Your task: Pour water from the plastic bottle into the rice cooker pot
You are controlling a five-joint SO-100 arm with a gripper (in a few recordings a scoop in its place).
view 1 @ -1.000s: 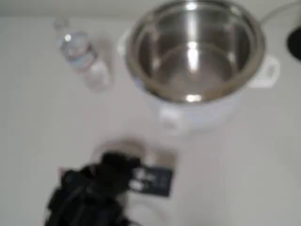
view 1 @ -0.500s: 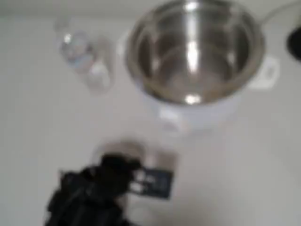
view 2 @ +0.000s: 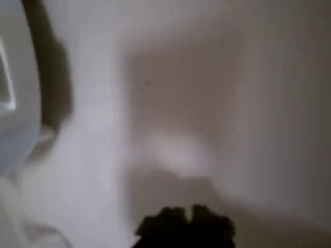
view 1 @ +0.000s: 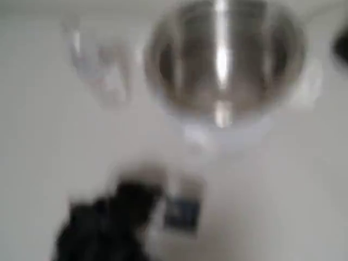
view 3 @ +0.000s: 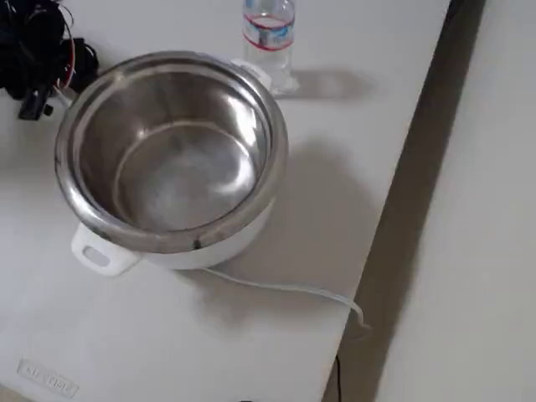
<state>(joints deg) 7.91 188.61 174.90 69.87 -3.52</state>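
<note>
Seen from the fixed view, a large round stainless-steel rice cooker pot (view 3: 172, 151) sits in its white cooker body (view 3: 224, 244) on a white tabletop (view 3: 360, 100), toward the tabletop's left side, its shiny interior catching the light. A white side handle (view 3: 99, 254) juts from the cooker body toward the tabletop's near edge, and a thin white cord (view 3: 293, 291) trails from under the body toward the right edge. Just behind the pot's rim, near the tabletop's far edge, stands a small clear plastic bottle (view 3: 270, 38) with a red, white and blue label band, upright on the tabletop, with nothing gripping it. The black robot arm with its wires is at the far left corner.

Overhead, the picture is badly blurred: the pot (view 1: 223, 62) lies at the top centre, the bottle (view 1: 98, 68) to its left as a pale smear, and the black robot arm (view 1: 106, 225) sits at the bottom left, well apart from both, with a small blue-and-white part (view 1: 182, 211) just to its right.

From the wrist view, the dark claw (view 2: 186, 227) pokes in at the bottom edge over bare tabletop, with the curved white cooker wall (view 2: 18, 103) at the left. The claw is clenched, with nothing in it.
</note>
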